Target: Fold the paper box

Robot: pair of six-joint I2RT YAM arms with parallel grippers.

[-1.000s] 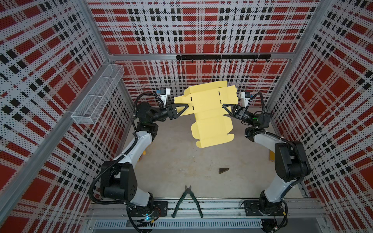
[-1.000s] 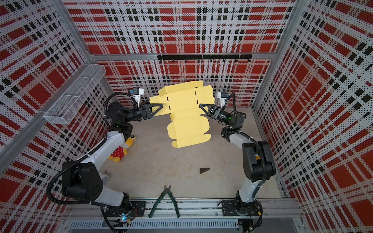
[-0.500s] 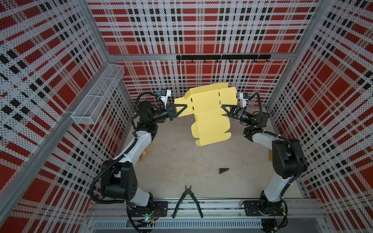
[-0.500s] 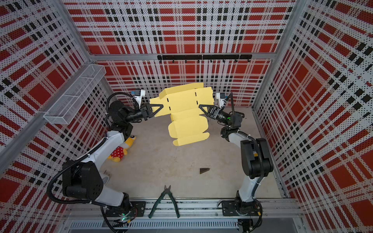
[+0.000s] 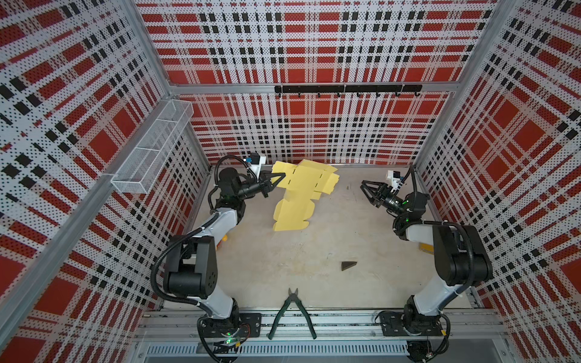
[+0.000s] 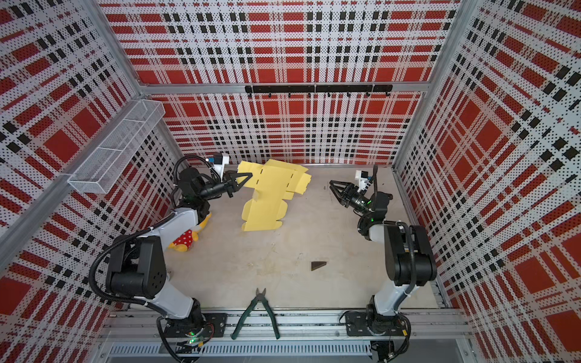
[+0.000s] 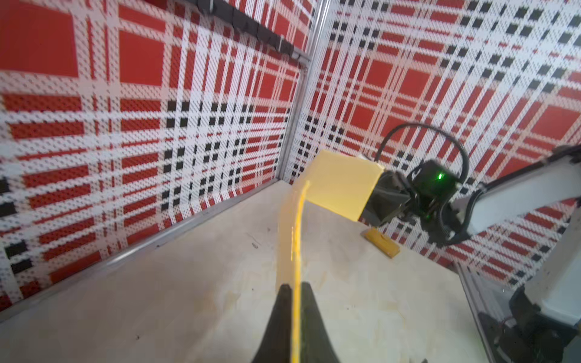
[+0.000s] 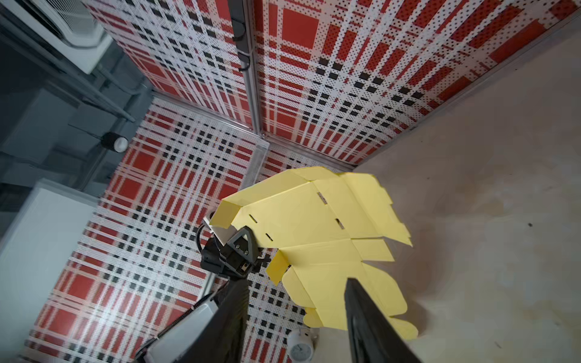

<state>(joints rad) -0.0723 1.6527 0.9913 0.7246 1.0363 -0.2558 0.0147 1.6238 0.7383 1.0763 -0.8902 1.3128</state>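
The paper box (image 5: 300, 195) (image 6: 267, 198) is a flat pale yellow die-cut sheet with slots and flaps. It hangs above the floor at the back, with its lower end toward the floor. My left gripper (image 5: 280, 179) (image 6: 248, 178) is shut on the sheet's upper left corner. In the left wrist view the sheet (image 7: 297, 239) runs edge-on between the shut left gripper (image 7: 295, 290). My right gripper (image 5: 364, 188) (image 6: 333, 187) stands open to the right of the sheet, apart from it. In the right wrist view the sheet (image 8: 317, 226) lies beyond the open right gripper (image 8: 295, 281).
Green-handled pliers (image 5: 292, 311) lie at the front edge, and a dark triangular piece (image 5: 349, 265) lies right of centre. A yellow plush toy (image 6: 185, 242) sits by the left arm. A small orange-yellow flat piece (image 7: 382, 242) lies by the right wall. A wire basket (image 5: 151, 151) hangs on the left wall.
My left gripper has shut on the sheet's left corner. The right gripper has opened, let go and drawn back to the right. The sheet has swung left and sagged.
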